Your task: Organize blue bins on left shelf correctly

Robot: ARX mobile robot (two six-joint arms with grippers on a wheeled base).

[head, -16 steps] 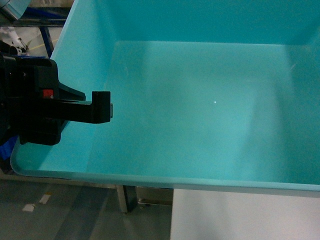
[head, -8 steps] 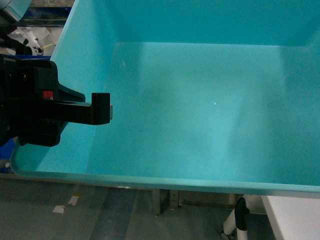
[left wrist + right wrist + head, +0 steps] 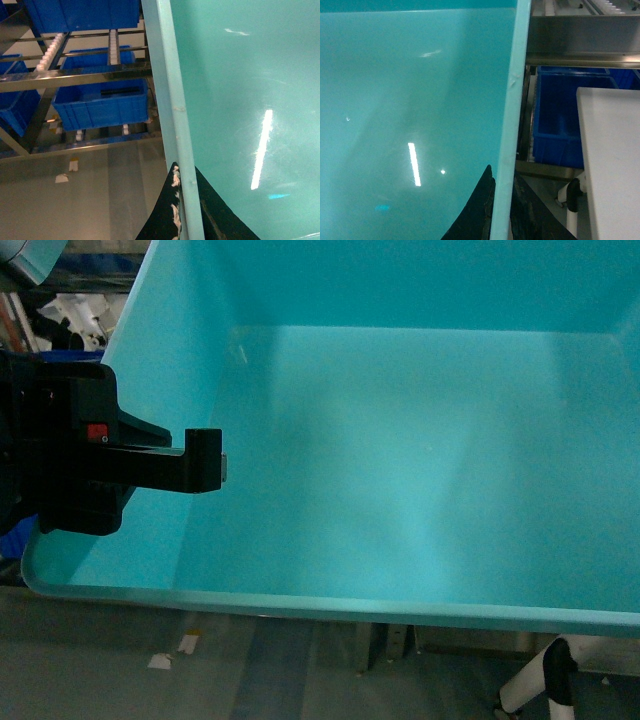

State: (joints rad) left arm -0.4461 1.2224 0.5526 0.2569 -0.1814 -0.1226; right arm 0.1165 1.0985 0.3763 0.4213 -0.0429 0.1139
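A light turquoise blue bin [image 3: 400,460] fills the head view, held up off the floor, its inside bare. My left gripper [image 3: 197,462] is shut on its left wall, one black finger inside the tub. The left wrist view shows the same hold: my left gripper [image 3: 186,205] pinches the bin's rim [image 3: 167,100] between both fingers. In the right wrist view my right gripper [image 3: 501,205] is shut on the opposite rim [image 3: 515,100]. The left shelf [image 3: 75,77], a steel rack with white rollers [image 3: 50,50], stands beyond the bin's left side.
Royal-blue ribbed crates [image 3: 100,107] sit on the rack's levels, another blue crate [image 3: 560,125] under a steel rail [image 3: 580,35]. A white table top [image 3: 612,165] lies close on the right, its leg with a black caster [image 3: 555,680] below the bin. Grey floor with tape scraps [image 3: 160,660].
The floor, tape scraps and white table have slid rightward under the bin, the table top leaving the head view. Both grips on the bin are unchanged.
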